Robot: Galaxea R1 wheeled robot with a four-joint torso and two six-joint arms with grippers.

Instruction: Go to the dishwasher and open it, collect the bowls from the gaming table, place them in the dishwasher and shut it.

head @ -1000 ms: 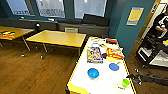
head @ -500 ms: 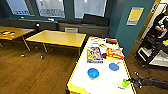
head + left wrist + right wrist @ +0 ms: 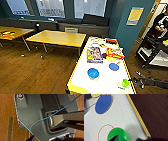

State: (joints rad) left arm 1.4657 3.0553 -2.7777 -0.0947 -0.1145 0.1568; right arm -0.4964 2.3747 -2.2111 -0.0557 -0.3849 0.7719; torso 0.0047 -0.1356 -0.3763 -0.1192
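The gaming table [image 3: 82, 80] has a white top and a yellow edge and stretches away from me. A bright blue bowl [image 3: 93, 73] stands near its front end. At the front right corner is a green bowl [image 3: 125, 82] [image 3: 120, 134]. My right gripper [image 3: 132, 81] [image 3: 130, 138] reaches in from the right and is open at the green bowl, one dark tip over its inside and the other outside its wall. My left gripper [image 3: 31, 138] hangs low over the wooden floor. The dishwasher is out of view.
A flat blue disc [image 3: 113, 66] [image 3: 103, 104] and game boxes [image 3: 94, 54] lie farther along the table. Yellow-topped tables [image 3: 57, 38] stand to the left on the wooden floor. A person [image 3: 160, 25] with a rig stands at the right by a teal wall [image 3: 125, 32].
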